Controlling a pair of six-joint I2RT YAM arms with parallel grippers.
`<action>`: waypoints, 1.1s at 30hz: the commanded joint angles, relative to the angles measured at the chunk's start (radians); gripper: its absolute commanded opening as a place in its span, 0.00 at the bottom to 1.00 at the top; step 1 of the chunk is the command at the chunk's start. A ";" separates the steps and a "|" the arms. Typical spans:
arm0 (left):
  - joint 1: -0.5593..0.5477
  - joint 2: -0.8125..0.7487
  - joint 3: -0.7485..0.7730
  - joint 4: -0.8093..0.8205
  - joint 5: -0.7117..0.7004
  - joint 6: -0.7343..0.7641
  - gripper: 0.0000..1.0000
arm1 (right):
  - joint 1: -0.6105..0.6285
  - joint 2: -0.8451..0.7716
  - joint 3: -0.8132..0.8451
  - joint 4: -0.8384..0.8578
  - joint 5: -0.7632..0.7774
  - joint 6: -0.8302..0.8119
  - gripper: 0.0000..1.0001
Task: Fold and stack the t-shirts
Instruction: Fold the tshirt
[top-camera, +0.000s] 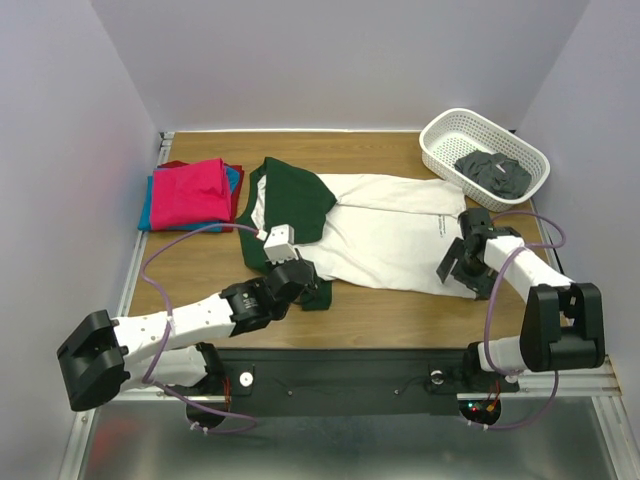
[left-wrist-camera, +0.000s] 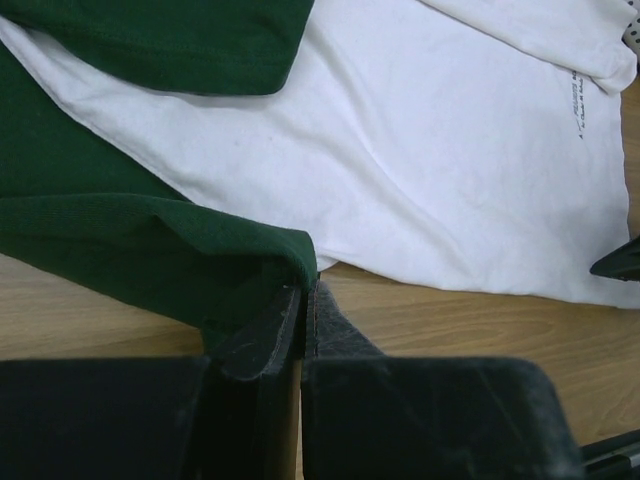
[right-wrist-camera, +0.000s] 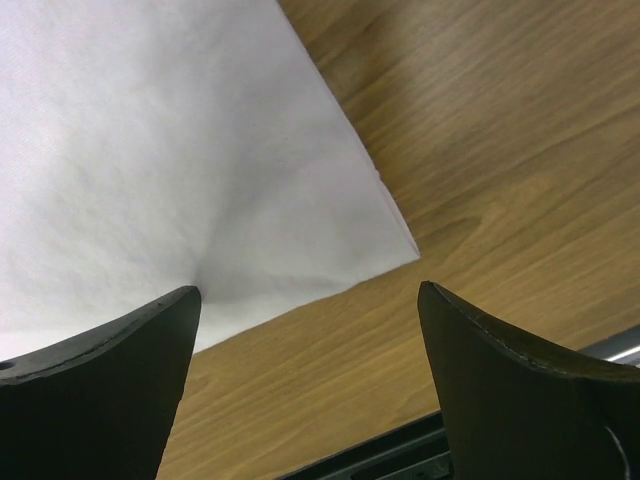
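Note:
The white t-shirt (top-camera: 390, 235) with dark green sleeves lies flat across the middle of the table, one green sleeve (top-camera: 295, 195) folded over its chest. My left gripper (top-camera: 303, 283) is shut on the hem of the near green sleeve (left-wrist-camera: 130, 245), the jaws pinching the cloth at its corner (left-wrist-camera: 306, 290). The white body (left-wrist-camera: 420, 170) spreads beyond it. My right gripper (top-camera: 458, 266) is open just above the shirt's near right corner (right-wrist-camera: 200, 150), holding nothing, with its jaws (right-wrist-camera: 310, 305) astride the corner's edge. A folded stack with a magenta shirt (top-camera: 188, 190) on top lies at the back left.
A white lattice basket (top-camera: 445, 135) holding a dark grey cloth (top-camera: 493, 173) stands at the back right. Blue and red cloth edges (top-camera: 236, 180) show under the magenta shirt. Bare wood table (top-camera: 400, 310) lies between the shirt and the arm bases.

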 joint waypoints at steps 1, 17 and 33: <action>0.009 0.015 -0.001 0.041 0.001 0.035 0.00 | -0.008 -0.013 0.032 -0.042 0.042 0.024 0.95; 0.015 -0.024 -0.019 0.042 0.025 0.032 0.00 | -0.019 0.027 -0.048 0.037 -0.059 0.122 0.73; 0.026 -0.018 -0.019 0.047 0.038 0.035 0.00 | -0.019 0.016 -0.085 0.072 -0.025 0.129 0.30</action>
